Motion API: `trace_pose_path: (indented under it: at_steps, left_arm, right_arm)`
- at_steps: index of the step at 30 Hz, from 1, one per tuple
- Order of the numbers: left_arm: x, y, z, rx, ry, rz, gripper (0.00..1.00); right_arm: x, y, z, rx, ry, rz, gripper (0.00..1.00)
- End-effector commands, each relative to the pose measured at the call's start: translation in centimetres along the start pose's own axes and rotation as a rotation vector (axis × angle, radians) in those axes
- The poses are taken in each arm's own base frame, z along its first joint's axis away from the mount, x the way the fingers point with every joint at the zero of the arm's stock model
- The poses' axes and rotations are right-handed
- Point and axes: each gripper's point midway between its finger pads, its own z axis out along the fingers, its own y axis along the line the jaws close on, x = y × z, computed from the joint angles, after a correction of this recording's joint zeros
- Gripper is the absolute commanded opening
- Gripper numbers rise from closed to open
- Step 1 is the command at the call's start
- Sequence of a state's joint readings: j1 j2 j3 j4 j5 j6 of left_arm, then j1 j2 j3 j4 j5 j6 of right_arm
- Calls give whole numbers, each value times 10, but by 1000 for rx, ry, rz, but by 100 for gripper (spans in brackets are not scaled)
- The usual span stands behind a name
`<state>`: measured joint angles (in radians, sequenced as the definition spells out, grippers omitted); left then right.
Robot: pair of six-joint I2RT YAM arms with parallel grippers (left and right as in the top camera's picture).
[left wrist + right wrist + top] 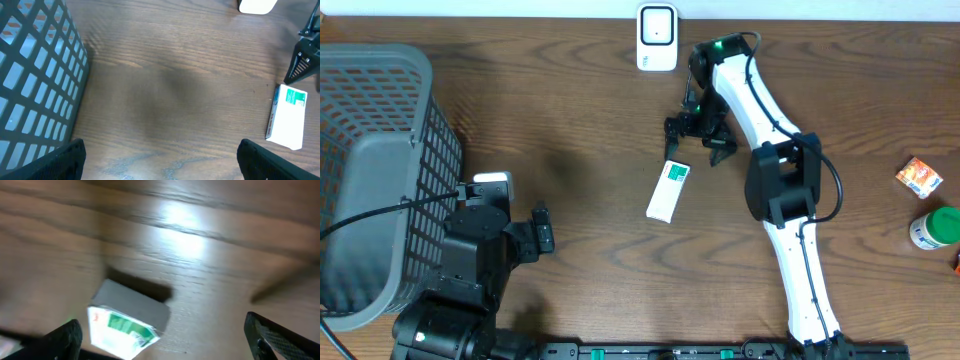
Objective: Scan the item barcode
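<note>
The item, a white box with a green label [668,190], lies flat on the wooden table near the middle. My right gripper [695,148] hovers open just above its far end, touching nothing. In the right wrist view the box [129,322] sits low between the spread fingers [280,336], and my right gripper [162,337] holds nothing. A white barcode scanner [657,37] stands at the table's back edge. My left gripper [538,234] rests open at the front left, far from the box. Its own view shows my left gripper [160,162] over bare wood, with the box [287,117] at the right.
A grey mesh basket [380,150] fills the left side, close to the left arm; its wall [35,75] shows in the left wrist view. An orange packet [919,177] and a green-lidded white jar [935,228] sit at the far right edge.
</note>
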<state>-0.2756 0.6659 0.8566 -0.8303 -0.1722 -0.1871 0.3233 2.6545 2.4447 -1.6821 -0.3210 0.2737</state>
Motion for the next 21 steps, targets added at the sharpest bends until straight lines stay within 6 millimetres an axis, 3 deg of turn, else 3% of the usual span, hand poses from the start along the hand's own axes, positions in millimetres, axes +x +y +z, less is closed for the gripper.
trace_pose_path:
  at_steps: [1,3,9,12,17,21]
  left_arm:
    - [-3,3,-1,-16,-10,-9,96]
    - [-3,3,-1,-16,-10,-9,96]
    - [-3,3,-1,-16,-10,-9,96]
    - [-3,3,-1,-16,-10,-9,96]
    - [-3,3,-1,-16,-10,-9,96]
    - [-3,3,-1,-16,-10,-9,96]
  right_arm:
    - [1,3,-7,92,-63,23,99]
    - [2,9,-5,95,-65,5,99]
    - [20,24,3,113,-29,171,99]
    - [22,34,7,126,-46,238,99]
    - [22,28,9,263,-142,395,99]
    - [22,47,17,264,-186,378,99]
